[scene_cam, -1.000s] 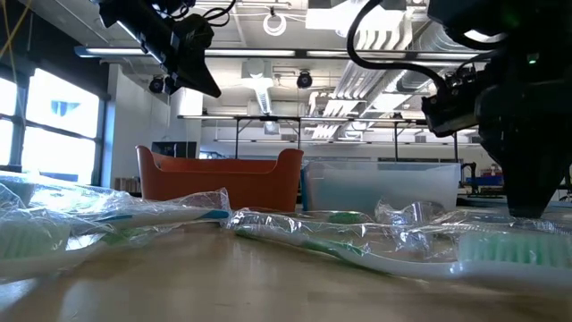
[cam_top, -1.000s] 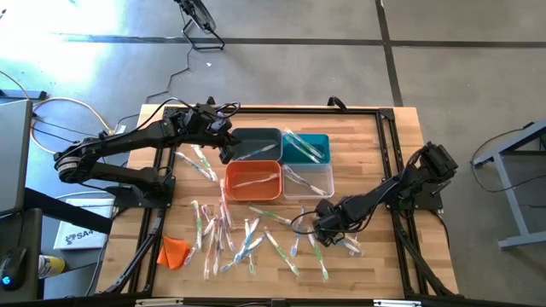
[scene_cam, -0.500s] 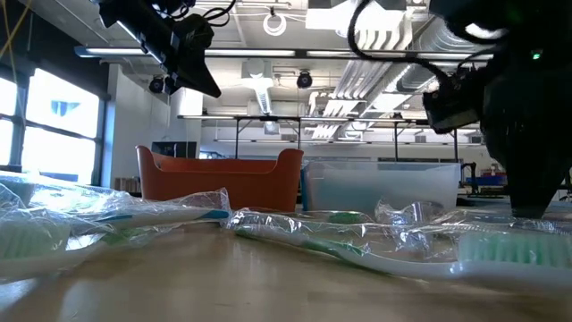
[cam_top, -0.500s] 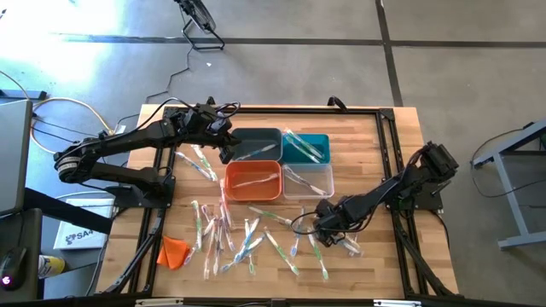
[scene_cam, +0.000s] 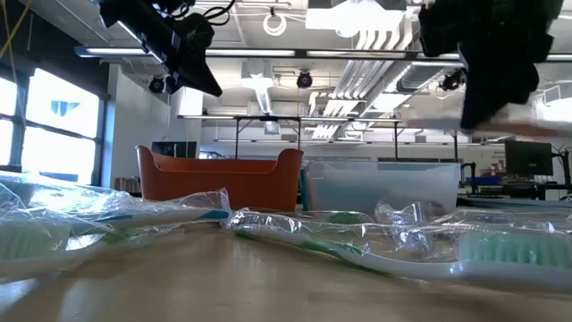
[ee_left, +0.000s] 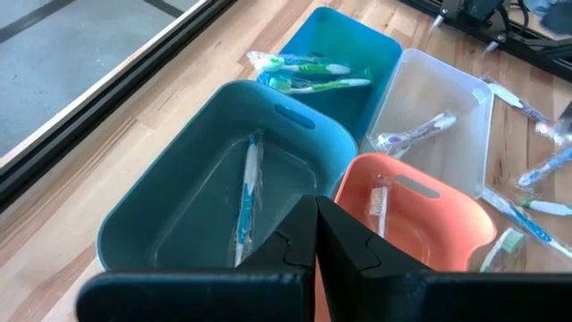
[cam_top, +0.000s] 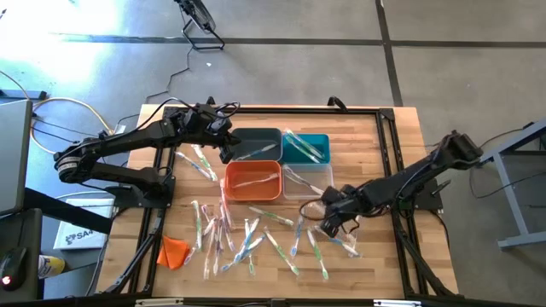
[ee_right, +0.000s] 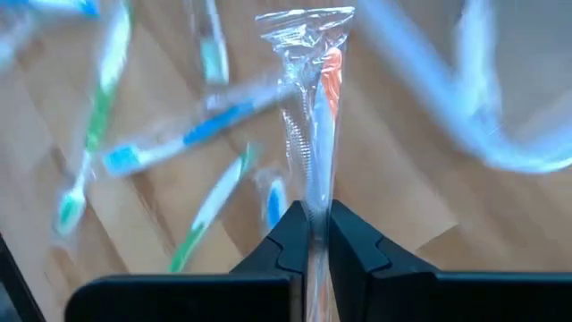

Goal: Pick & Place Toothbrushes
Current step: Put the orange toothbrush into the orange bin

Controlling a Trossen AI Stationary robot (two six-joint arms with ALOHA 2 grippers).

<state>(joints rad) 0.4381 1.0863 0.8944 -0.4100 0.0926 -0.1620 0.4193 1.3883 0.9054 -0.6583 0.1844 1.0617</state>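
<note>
Right arm has lifted off the pile since a second ago: elbow swung out toward 3 o'clock, and the right pincer (cam_top: 328,205) now sits up off the surface near the clear bin's 5 o'clock corner. It is clamped on a wrapped toothbrush with an orange accent (ee_right: 315,134); the wrist view shows the wrapper pinched between both fingers (ee_right: 288,234) and sticking straight out ahead. Left arm unchanged.

Wooden surface (cam_top: 375,145) carries everything. Four bins in a 2x2 block at centre: dark grey bin (cam_top: 256,143) at 10 o'clock of the block, teal bin (cam_top: 304,147) at 2, orange bin (cam_top: 252,180) at 7, clear bin (cam_top: 309,181) at 4. All four touch their neighbours.

Left pincer (cam_top: 225,147) hovers at the 9 o'clock edge of the dark grey bin, fingers (ee_left: 340,246) pressed together, nothing between them.

Bin contents from the left wrist view: one blue-handled brush (ee_left: 247,192) in the dark grey bin, two green ones (ee_left: 308,73) in the teal, one (ee_left: 416,132) in the clear, one (ee_left: 378,192) in the orange.

Loose toothbrushes (cam_top: 247,239) lie scattered across the 6 o'clock half of the surface, mostly between 6 and 8 of the bins, some overlapping. Another few (cam_top: 198,162) lie at 9 o'clock of the bins, just below the left arm.

Small orange cloth lump (cam_top: 173,251) sits near the 7 o'clock corner, apart from the pile.
</note>
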